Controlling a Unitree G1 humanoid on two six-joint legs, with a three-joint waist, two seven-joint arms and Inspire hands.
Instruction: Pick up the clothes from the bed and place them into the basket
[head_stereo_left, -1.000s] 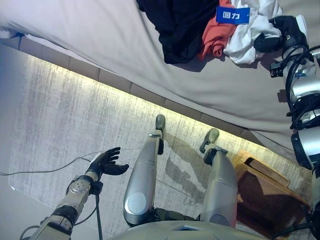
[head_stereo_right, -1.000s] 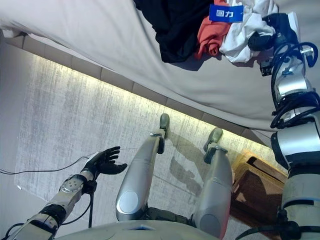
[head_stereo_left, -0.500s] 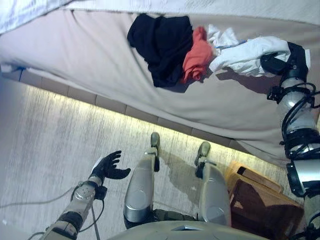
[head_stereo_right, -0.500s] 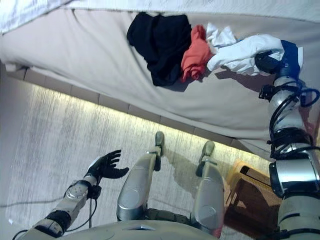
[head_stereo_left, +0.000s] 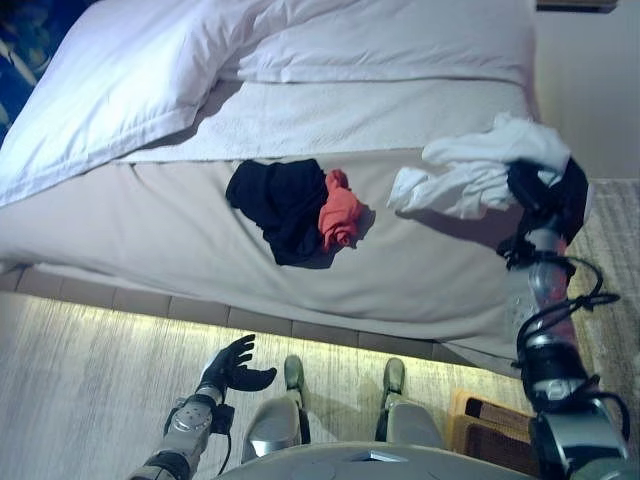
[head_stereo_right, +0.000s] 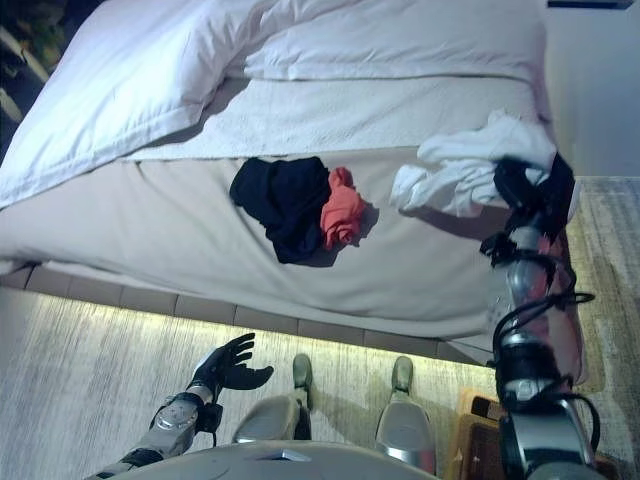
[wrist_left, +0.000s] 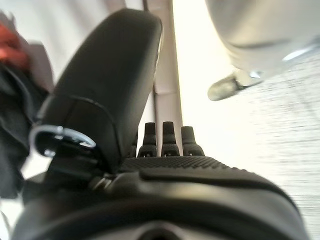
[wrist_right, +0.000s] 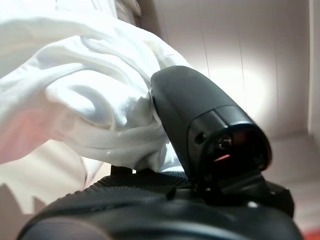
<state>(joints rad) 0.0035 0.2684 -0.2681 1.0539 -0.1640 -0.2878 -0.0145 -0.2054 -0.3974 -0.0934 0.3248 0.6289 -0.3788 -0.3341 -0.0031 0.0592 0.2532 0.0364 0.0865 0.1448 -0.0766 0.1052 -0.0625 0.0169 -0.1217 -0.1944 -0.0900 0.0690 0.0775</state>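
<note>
My right hand (head_stereo_left: 541, 190) is shut on a white garment (head_stereo_left: 470, 170) and holds it lifted over the right part of the bed (head_stereo_left: 150, 240). In the right wrist view the white garment (wrist_right: 85, 100) is bunched against the thumb (wrist_right: 200, 130). A black garment (head_stereo_left: 278, 205) and a red garment (head_stereo_left: 341, 215) lie together mid-bed on the grey sheet, left of the white one and apart from it. A brown wicker basket (head_stereo_left: 490, 430) stands on the floor at the lower right. My left hand (head_stereo_left: 233, 366) hangs open low by the floor, holding nothing.
A folded white duvet (head_stereo_left: 150, 80) covers the far part of the bed. A lit strip runs along the bed base (head_stereo_left: 120, 305) above the pale carpet (head_stereo_left: 80, 400). More carpet shows right of the bed (head_stereo_left: 610, 230).
The camera has tilted up, so more of the bed shows. My right hand has pulled the white garment up and rightward, away from the red and black clothes. The left hand has moved too.
</note>
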